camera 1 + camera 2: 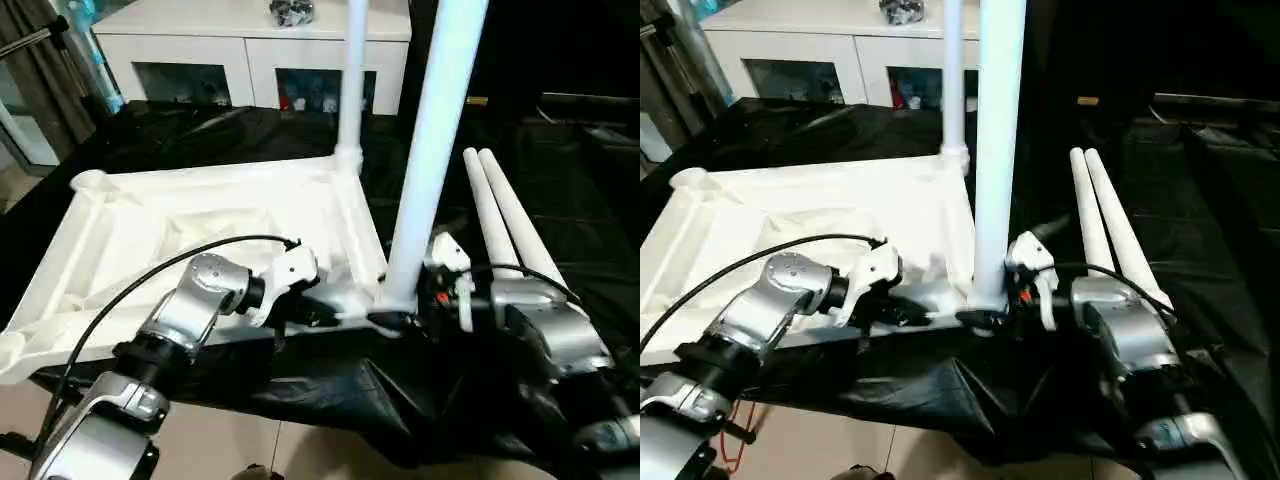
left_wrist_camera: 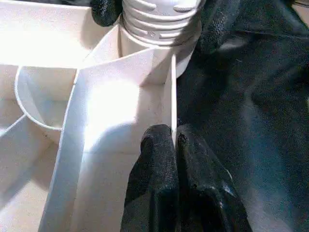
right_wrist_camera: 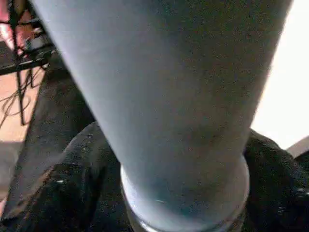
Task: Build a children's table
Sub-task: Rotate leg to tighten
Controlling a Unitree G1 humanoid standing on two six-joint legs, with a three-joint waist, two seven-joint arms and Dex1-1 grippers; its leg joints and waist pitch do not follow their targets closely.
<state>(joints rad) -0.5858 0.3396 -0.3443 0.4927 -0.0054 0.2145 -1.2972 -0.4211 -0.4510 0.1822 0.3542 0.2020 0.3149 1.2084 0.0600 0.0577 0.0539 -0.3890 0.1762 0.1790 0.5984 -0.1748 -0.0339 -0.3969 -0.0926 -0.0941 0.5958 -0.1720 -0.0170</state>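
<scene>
The children's table lies upside down on black cloth, its white ribbed tabletop facing up. One leg stands in the far right corner socket. A second leg stands in the near right socket, its ridged base seated there. Two more legs lie side by side on the cloth to the right. My left gripper is shut on the tabletop's thin edge wall just beside the near right corner. My right gripper is open, its black fingers straddling the near leg's base.
A white cabinet with glass-fronted compartments stands behind the work. Black cloth covers the surface and hangs over its front edge above a tiled floor. A black cable loops over my left forearm.
</scene>
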